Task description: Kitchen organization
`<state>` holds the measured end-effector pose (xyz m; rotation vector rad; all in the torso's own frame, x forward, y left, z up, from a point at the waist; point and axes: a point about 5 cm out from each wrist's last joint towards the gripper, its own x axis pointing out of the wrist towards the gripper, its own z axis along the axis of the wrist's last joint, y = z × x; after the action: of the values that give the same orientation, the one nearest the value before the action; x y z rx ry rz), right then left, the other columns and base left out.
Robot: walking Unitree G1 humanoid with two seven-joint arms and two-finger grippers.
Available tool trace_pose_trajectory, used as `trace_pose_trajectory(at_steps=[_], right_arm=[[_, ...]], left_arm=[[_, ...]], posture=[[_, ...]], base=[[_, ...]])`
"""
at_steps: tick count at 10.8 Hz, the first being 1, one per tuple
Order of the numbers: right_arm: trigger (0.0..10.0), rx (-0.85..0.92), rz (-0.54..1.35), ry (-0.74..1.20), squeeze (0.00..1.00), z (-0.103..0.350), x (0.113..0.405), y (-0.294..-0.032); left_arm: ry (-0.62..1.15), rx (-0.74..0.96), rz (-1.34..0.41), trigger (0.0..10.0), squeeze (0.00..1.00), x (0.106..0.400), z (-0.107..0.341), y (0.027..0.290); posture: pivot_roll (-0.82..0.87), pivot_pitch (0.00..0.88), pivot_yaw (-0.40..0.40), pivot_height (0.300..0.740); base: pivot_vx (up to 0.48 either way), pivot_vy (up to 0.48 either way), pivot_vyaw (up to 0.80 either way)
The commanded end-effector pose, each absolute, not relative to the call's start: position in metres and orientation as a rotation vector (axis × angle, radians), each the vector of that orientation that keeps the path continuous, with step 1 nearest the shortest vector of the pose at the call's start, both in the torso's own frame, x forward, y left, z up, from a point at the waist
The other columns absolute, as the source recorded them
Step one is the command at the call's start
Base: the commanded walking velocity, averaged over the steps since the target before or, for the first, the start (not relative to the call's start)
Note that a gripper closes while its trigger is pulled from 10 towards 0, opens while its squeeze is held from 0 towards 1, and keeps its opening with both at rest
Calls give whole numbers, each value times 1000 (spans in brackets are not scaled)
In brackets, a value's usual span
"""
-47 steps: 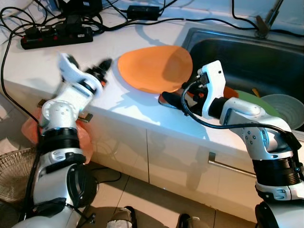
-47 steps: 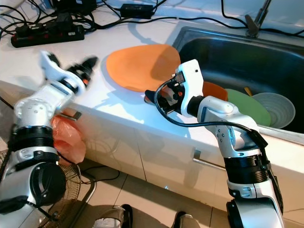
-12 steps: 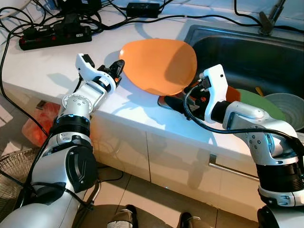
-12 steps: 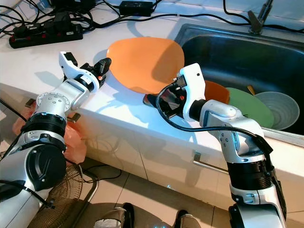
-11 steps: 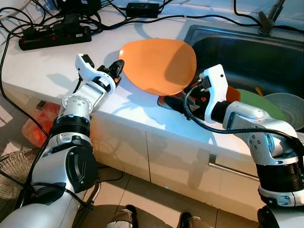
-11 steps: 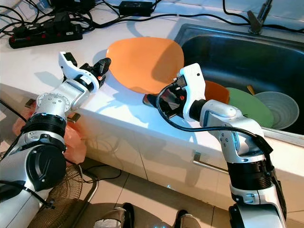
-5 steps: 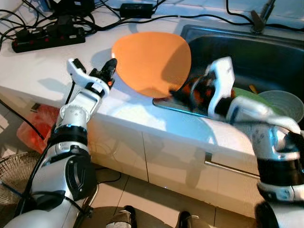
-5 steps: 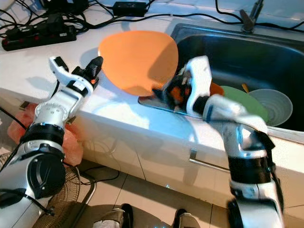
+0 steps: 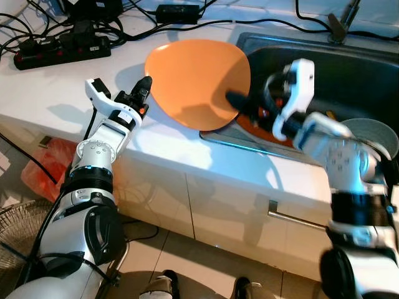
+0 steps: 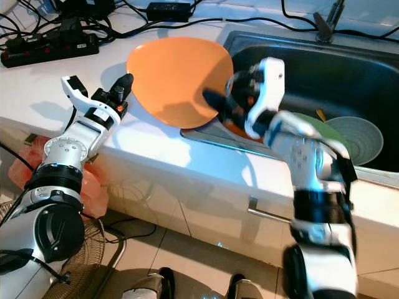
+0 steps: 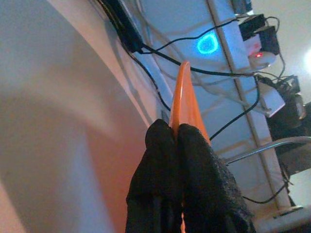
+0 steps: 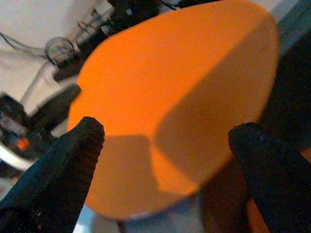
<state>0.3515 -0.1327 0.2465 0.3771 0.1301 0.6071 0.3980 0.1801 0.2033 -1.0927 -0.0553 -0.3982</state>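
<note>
Left claw (image 9: pixel 144 85) has the orange plate (image 9: pixel 196 81) pinched at its rim, and the left wrist view makes it plain: both black fingers (image 11: pixel 187 165) are closed on the thin orange edge. The plate sits at the back of the white worktop (image 9: pixel 56 87), its far side reaching over the lip of the sink (image 9: pixel 349 68), and it looks tipped up a little rather than lying flat, though how far off the surface is hard to judge.

Right claw (image 9: pixel 240 103) comes in from the sink side, blurred in the head views. In the right wrist view its 2 fingers (image 12: pixel 73 150) stand wide apart, 1 on each side of the plate's broad face, nothing gripped between them. So it is spread wide and hovering just beside the plate's edge.

Down in the sink lie a green plate (image 10: pixel 324 128), a pale bowl (image 10: pixel 358 140) and another orange dish (image 9: pixel 262 128) under the right arm. A power strip (image 9: pixel 62 53) and cables run along the back of the worktop.

The step in hand looks like a 2-armed move of the plate, with the left holding and the right lining up for the opposite rim. Next calls for the right claw to settle over the edge and close, then both arms to carry it level, since a pinch at 1 rim alone could let it swing or slip
</note>
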Motion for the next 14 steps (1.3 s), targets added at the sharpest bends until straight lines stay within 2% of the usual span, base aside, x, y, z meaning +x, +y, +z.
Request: trace_pose_trajectory(at_steps=[1, 4, 8, 14], right_arm=[[10000, 438, 613, 137, 0, 248, 355, -132], [10000, 621, 597, 180, 0, 243, 371, -128], [10000, 653, 633, 202, 0, 223, 381, -121], [10000, 581, 502, 85, 0, 229, 392, -158]], left_arm=[[47, -1142, -325, 0, 0, 390, 169, 184], [35, -1152, -327, 0, 0, 387, 168, 188], [5, -1174, -353, 0, 0, 384, 172, 190], [12, -1170, -328, 0, 0, 378, 168, 195]], posture=[[31, 202, 32, 740], [46, 216, 24, 740], [70, 245, 8, 740], [69, 248, 3, 740]], base=[[0, 0, 0], [0, 0, 0], [0, 0, 0], [0, 0, 0]])
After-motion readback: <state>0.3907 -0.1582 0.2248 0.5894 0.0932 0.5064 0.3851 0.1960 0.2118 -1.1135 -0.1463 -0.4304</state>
